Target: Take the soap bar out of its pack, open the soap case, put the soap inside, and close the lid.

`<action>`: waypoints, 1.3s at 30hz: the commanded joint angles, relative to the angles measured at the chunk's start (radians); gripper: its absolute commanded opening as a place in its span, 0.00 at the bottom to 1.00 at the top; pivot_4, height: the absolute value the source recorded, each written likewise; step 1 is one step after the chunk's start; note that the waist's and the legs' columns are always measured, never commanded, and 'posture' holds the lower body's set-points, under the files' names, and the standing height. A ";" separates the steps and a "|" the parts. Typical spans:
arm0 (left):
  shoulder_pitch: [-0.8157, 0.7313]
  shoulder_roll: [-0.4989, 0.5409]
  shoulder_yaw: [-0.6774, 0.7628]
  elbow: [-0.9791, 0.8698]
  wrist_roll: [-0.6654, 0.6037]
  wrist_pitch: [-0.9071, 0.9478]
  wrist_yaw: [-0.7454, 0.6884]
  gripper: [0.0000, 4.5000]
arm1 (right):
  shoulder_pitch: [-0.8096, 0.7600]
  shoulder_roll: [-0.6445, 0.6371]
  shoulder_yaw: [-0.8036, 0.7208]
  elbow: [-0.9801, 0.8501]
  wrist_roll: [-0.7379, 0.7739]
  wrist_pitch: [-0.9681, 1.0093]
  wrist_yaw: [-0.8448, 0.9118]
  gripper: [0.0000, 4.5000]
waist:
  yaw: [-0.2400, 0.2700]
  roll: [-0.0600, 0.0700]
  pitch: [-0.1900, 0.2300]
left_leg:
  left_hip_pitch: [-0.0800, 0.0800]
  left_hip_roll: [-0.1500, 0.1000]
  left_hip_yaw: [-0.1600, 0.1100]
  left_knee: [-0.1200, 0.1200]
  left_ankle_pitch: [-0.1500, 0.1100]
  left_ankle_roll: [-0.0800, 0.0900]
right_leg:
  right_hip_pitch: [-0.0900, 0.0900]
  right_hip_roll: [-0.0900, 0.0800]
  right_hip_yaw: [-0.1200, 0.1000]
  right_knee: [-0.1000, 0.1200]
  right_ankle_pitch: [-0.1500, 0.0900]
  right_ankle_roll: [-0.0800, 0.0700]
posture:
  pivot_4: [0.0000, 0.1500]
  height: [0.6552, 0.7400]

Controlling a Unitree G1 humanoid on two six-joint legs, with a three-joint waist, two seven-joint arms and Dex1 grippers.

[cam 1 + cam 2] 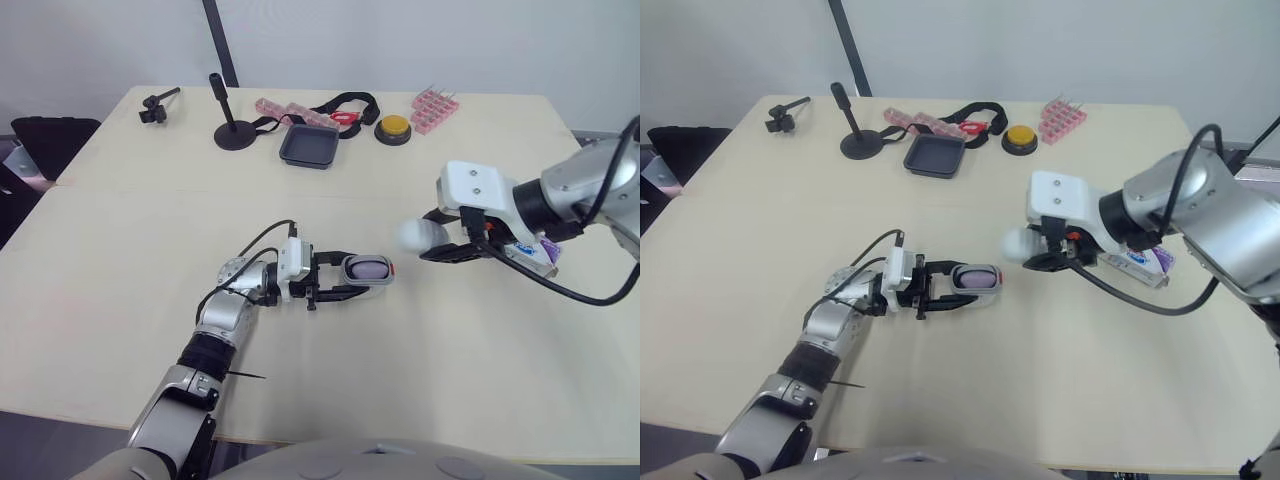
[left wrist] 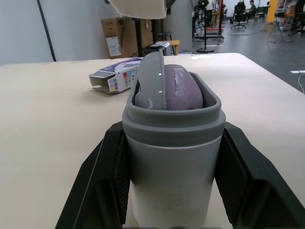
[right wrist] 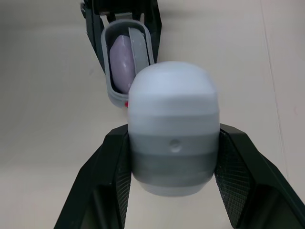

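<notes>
The pale counter [image 1: 120, 250] carries everything, and the work sits around its middle, a little toward the near edge. The left gripper [image 1: 345, 276] reaches in from the near edge, its two black fingers clamped on either side of the grey soap case base [image 2: 172, 143], which is held above the counter with its open mouth facing the right edge. The right gripper [image 1: 435, 237] comes in from the right edge and is closed on the case lid [image 3: 174, 138] – a rounded white and grey cap. The lid is held above the counter, near the mouth of the base but clearly apart from it, and turned roughly toward it.

The soap pack [image 2: 116, 78], a small printed carton with an end flap open, lies near the right edge, partly under the right arm. The purple soap bar [image 2: 181, 88] sits inside the base, its end just proud of the rim, with a thin grey insert [image 2: 152, 81] standing beside it.

By the look of it, most of the job is done: the bar is out of its pack, the case is open and the soap is in. What remains is the last step – lining the lid up with the mouth and pressing it home – and the protruding bar and insert may need clearing.

Along the far edge stand a black tray [image 1: 310, 147], a yellow button [image 1: 394, 128] and a pink rack [image 1: 435, 108], none of them in play.
</notes>
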 commanded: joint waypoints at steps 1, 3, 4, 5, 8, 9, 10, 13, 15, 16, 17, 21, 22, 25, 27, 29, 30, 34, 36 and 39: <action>-0.035 -0.036 0.019 0.058 -0.018 -0.075 -0.012 0.42 | -0.051 0.022 0.026 0.025 -0.057 -0.035 0.046 0.43 | 0.003 0.000 0.000 | 0.000 0.000 0.000 0.000 0.000 0.000 | 0.000 0.000 0.000 0.000 0.000 0.000 | 1.00 1.00; -0.040 -0.057 0.037 0.109 -0.025 -0.119 -0.018 0.42 | -0.058 0.034 0.043 0.030 -0.072 -0.040 0.068 0.43 | 0.005 0.000 0.000 | -0.001 0.000 0.000 0.001 0.000 0.001 | -0.001 0.000 0.000 0.001 0.000 0.000 | 1.00 1.00; -0.040 -0.063 0.042 0.131 -0.022 -0.137 -0.018 0.42 | -0.058 0.039 0.048 0.027 -0.076 -0.043 0.078 0.43 | 0.005 0.000 0.000 | -0.001 0.000 0.000 0.001 0.000 0.001 | -0.001 0.000 0.000 0.001 0.000 0.000 | 1.00 1.00; -0.041 -0.067 0.044 0.151 -0.014 -0.157 -0.017 0.42 | -0.058 0.043 0.051 0.022 -0.077 -0.041 0.088 0.43 | 0.005 0.000 0.000 | -0.001 0.000 0.000 0.001 0.000 0.001 | -0.001 0.000 0.000 0.001 0.000 0.000 | 1.00 1.00; -0.046 -0.072 0.045 0.181 -0.011 -0.183 -0.027 0.42 | -0.057 0.058 0.058 0.011 -0.076 -0.019 0.108 0.43 | 0.006 0.000 0.000 | -0.001 0.000 0.000 0.001 0.000 0.001 | -0.001 0.000 0.000 0.004 0.000 0.000 | 1.00 1.00; -0.049 -0.073 0.045 0.187 -0.011 -0.188 -0.030 0.42 | -0.057 0.062 0.064 0.009 -0.079 -0.011 0.112 0.43 | 0.006 0.000 0.000 | -0.001 0.000 0.000 0.001 0.000 0.001 | -0.001 0.000 0.000 0.004 0.000 0.000 | 1.00 1.00; -0.052 -0.075 0.046 0.191 -0.011 -0.192 -0.030 0.42 | -0.057 0.069 0.070 0.007 -0.082 -0.001 0.113 0.43 | 0.007 0.000 0.000 | -0.001 0.000 0.000 0.002 0.000 0.001 | -0.002 0.000 0.000 0.004 0.000 0.000 | 1.00 1.00; -0.062 -0.075 0.045 0.202 -0.005 -0.202 -0.028 0.42 | -0.067 0.092 0.089 0.006 -0.084 0.037 0.111 0.43 | 0.007 0.000 0.000 | -0.001 0.000 0.000 0.002 0.000 0.001 | -0.002 -0.001 0.000 0.004 0.000 0.000 | 1.00 1.00; -0.066 -0.074 0.044 0.207 -0.004 -0.205 -0.029 0.42 | -0.072 0.100 0.097 0.004 -0.089 0.046 0.111 0.43 | 0.007 0.000 0.000 | -0.001 0.000 0.000 0.003 0.000 0.001 | -0.002 -0.001 0.000 0.005 0.000 0.000 | 1.00 1.00; -0.067 -0.074 0.044 0.208 -0.004 -0.206 -0.030 0.42 | -0.072 0.102 0.098 0.003 -0.092 0.048 0.111 0.43 | 0.008 0.000 0.000 | -0.001 0.000 0.000 0.003 0.000 0.001 | -0.002 -0.001 0.000 0.005 0.000 0.000 | 1.00 1.00; -0.068 -0.074 0.045 0.210 -0.004 -0.208 -0.030 0.42 | -0.073 0.103 0.098 0.003 -0.093 0.050 0.112 0.43 | 0.008 0.000 0.000 | -0.001 0.000 0.000 0.003 0.000 0.001 | -0.002 -0.001 0.000 0.005 0.000 0.000 | 1.00 1.00; -0.081 -0.069 0.043 0.206 -0.002 -0.198 -0.027 0.42 | -0.120 0.154 0.173 0.021 -0.140 0.068 0.100 0.43 | 0.003 0.000 0.000 | -0.001 0.000 0.000 0.003 0.001 0.001 | -0.003 0.000 0.000 0.006 0.000 0.000 | 1.00 1.00; -0.082 -0.068 0.041 0.207 0.001 -0.199 -0.027 0.42 | -0.126 0.160 0.180 0.020 -0.147 0.067 0.100 0.43 | 0.004 0.000 0.000 | -0.001 0.000 0.000 0.003 0.001 0.001 | -0.003 0.000 0.001 0.006 0.000 0.000 | 1.00 1.00; -0.082 -0.063 0.037 0.206 0.009 -0.191 -0.027 0.42 | -0.140 0.175 0.199 0.017 -0.170 0.061 0.099 0.43 | 0.006 0.000 0.000 | -0.001 0.000 0.000 0.003 0.001 0.001 | -0.003 -0.001 0.001 0.006 0.000 0.000 | 1.00 1.00; -0.081 -0.061 0.034 0.203 0.010 -0.185 -0.027 0.42 | -0.144 0.183 0.216 0.021 -0.189 0.055 0.098 0.43 | 0.008 0.000 0.000 | -0.001 0.000 0.000 0.003 0.001 0.001 | -0.003 -0.001 0.000 0.007 0.000 0.000 | 1.00 1.00; -0.082 -0.060 0.033 0.199 0.011 -0.179 -0.026 0.42 | -0.146 0.190 0.235 0.024 -0.206 0.052 0.099 0.43 | 0.008 0.000 0.000 | -0.001 0.000 0.000 0.003 0.001 0.001 | -0.003 -0.001 0.001 0.007 0.000 0.000 | 1.00 1.00; -0.082 -0.060 0.032 0.198 0.011 -0.177 -0.026 0.42 | -0.146 0.194 0.243 0.026 -0.215 0.050 0.100 0.43 | 0.008 0.000 0.000 | -0.001 0.000 0.000 0.003 0.001 0.001 | -0.003 -0.001 0.001 0.007 0.000 0.000 | 1.00 1.00; -0.083 -0.064 0.028 0.192 0.013 -0.171 -0.024 0.42 | -0.155 0.212 0.273 0.035 -0.247 0.047 0.105 0.43 | 0.007 0.000 0.000 | -0.001 0.000 0.000 0.003 0.001 0.001 | -0.003 -0.001 0.001 0.007 0.000 0.000 | 1.00 1.00; -0.082 -0.068 0.025 0.189 0.014 -0.171 -0.022 0.42 | -0.163 0.224 0.285 0.040 -0.263 0.048 0.107 0.43 | 0.008 0.000 0.000 | -0.001 0.000 0.000 0.003 0.001 0.001 | -0.003 -0.001 0.001 0.007 0.000 0.000 | 1.00 1.00; -0.082 -0.069 0.023 0.186 0.018 -0.171 -0.019 0.42 | -0.172 0.233 0.302 0.041 -0.288 0.029 0.114 0.43 | 0.008 0.000 0.000 | -0.001 0.000 0.000 0.003 0.001 0.001 | -0.003 -0.001 0.001 0.007 0.000 0.000 | 1.00 1.00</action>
